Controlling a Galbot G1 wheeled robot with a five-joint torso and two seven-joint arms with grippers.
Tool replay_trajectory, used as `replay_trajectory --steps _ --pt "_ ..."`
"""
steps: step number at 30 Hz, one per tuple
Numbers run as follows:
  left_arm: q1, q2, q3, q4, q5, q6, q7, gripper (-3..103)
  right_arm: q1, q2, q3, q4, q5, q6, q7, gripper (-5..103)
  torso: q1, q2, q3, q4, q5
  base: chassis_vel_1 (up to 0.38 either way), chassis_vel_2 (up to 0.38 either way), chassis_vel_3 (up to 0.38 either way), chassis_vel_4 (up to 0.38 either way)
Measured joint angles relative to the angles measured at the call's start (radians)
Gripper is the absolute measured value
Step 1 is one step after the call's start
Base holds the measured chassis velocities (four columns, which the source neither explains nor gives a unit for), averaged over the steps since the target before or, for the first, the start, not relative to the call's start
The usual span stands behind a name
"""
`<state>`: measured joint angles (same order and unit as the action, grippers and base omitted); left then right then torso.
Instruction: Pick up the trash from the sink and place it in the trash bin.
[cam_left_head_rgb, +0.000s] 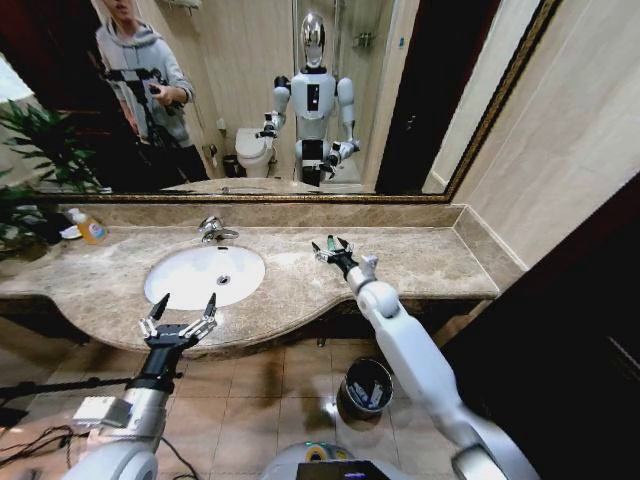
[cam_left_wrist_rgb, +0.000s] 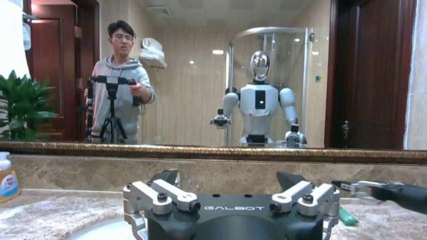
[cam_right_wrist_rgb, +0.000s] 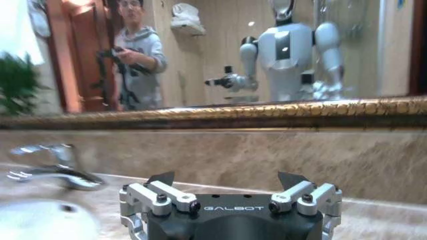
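Note:
The white oval sink (cam_left_head_rgb: 190, 285) is set in the beige marble countertop, with a chrome faucet (cam_left_head_rgb: 213, 230) behind it; inside the bowl I see only the drain. My left gripper (cam_left_head_rgb: 180, 315) hovers open over the counter's front edge, just before the basin, with nothing between its fingers. To the right of the sink, my right gripper (cam_left_head_rgb: 333, 247) stands open above the countertop. A small green piece of trash (cam_left_wrist_rgb: 347, 216) lies on the counter right by the right gripper (cam_left_wrist_rgb: 357, 186); whether they touch is unclear. The black trash bin (cam_left_head_rgb: 365, 388) stands on the floor below the counter.
An orange bottle with a white cap (cam_left_head_rgb: 92, 230) stands at the counter's back left, beside a green plant (cam_left_head_rgb: 35, 150). A large mirror (cam_left_head_rgb: 250, 100) spans the wall behind. The wall closes in on the right. Cables lie on the tiled floor (cam_left_head_rgb: 30, 440).

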<state>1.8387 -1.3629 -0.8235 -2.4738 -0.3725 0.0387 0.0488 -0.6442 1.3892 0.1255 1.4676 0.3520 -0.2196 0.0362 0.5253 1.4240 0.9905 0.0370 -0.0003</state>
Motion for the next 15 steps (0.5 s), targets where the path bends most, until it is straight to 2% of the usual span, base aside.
replay_trajectory --steps 2,10,15 --pt "0.000 0.000 0.000 0.000 0.000 0.000 0.000 100 0.016 0.029 -0.002 -0.058 -0.054 0.010 0.009 100 0.000 0.000 0.000 -0.0002 0.0000 0.000 0.000 0.000 0.000" --pt "0.000 0.000 0.000 0.000 0.000 0.000 0.000 100 0.044 0.086 -0.004 -0.170 -0.147 0.024 0.015 100 0.000 0.000 0.000 -0.0002 0.0000 0.000 0.000 0.000 0.000" --pt "0.000 0.000 0.000 0.000 0.000 0.000 0.000 100 0.088 0.121 0.002 -0.284 -0.215 0.060 0.016 101 0.000 0.000 0.000 -0.0001 0.0002 0.000 0.000 0.000 0.000"
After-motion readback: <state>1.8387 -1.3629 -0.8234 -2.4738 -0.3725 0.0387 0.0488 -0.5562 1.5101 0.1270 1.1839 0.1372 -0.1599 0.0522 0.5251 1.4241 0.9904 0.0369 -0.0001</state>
